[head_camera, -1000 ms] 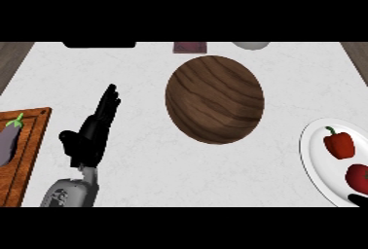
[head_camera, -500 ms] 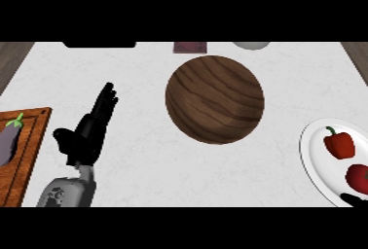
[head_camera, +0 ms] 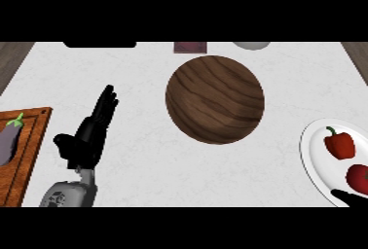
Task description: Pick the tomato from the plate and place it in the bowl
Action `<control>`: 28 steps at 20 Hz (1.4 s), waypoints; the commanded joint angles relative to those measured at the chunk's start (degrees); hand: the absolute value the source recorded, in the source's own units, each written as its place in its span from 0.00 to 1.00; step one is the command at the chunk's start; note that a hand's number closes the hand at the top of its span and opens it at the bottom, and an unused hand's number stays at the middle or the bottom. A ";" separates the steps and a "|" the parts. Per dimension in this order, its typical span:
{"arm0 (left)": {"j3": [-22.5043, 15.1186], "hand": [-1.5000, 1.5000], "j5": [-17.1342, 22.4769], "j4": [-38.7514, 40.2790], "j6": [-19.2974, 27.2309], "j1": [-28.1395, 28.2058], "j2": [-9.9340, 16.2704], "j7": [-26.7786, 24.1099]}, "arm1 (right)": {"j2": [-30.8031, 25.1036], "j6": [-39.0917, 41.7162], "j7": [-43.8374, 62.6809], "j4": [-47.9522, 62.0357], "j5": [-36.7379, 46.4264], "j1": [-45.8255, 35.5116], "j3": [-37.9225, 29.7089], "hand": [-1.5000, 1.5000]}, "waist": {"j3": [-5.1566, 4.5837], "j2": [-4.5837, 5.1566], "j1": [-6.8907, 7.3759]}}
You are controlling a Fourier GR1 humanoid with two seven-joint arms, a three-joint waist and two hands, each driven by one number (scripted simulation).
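A red tomato (head_camera: 358,178) lies on the white plate (head_camera: 313,148) at the right edge, cut off by the view's border. A red bell pepper (head_camera: 340,144) sits just above it on the same plate. The brown wooden bowl (head_camera: 215,99) stands in the middle of the counter with nothing in it. Only a small black part of my right hand (head_camera: 349,198) shows at the lower right, over the plate's rim just below the tomato. My left hand (head_camera: 87,136) rests open at the left, fingers up, far from the plate.
A wooden cutting board (head_camera: 30,160) with a purple eggplant (head_camera: 9,141) lies at the left edge, beside my left hand. Along the back edge are a dark object (head_camera: 99,44), a maroon item (head_camera: 191,46) and a pale round thing (head_camera: 251,45).
My left hand has drifted very slightly to the left. The black part of my right hand has moved further into view at the lower right corner.
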 commanded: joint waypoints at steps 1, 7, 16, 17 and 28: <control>2.38 0.50 1.82 -1.48 -2.61 -1.22 1.65 2.65 | 0.39 0.94 -2.15 3.43 1.30 -0.69 0.77 0.00 | 0.01 -0.02 -0.04; 1.79 0.50 0.22 0.89 -1.07 -2.22 0.27 2.20 | -1.36 3.21 -12.27 9.13 4.45 -0.77 4.10 1.00 | 0.03 0.01 -0.02; 1.97 0.50 1.11 -1.90 -3.32 1.03 0.94 1.76 | 1.14 1.96 -13.74 8.32 6.55 -1.04 6.25 1.00 | 0.01 -0.05 0.03; 3.76 0.50 0.42 5.90 -2.34 -4.27 0.47 -2.57 | 2.33 0.16 -13.84 10.26 8.38 -3.48 7.91 1.00 | 0.00 0.08 -0.16; -0.87 0.50 -0.56 2.45 -3.06 -3.86 -1.50 1.20 | 12.33 -1.32 -13.59 -2.87 11.79 -15.36 50.57 1.00 | 0.10 -0.07 5.21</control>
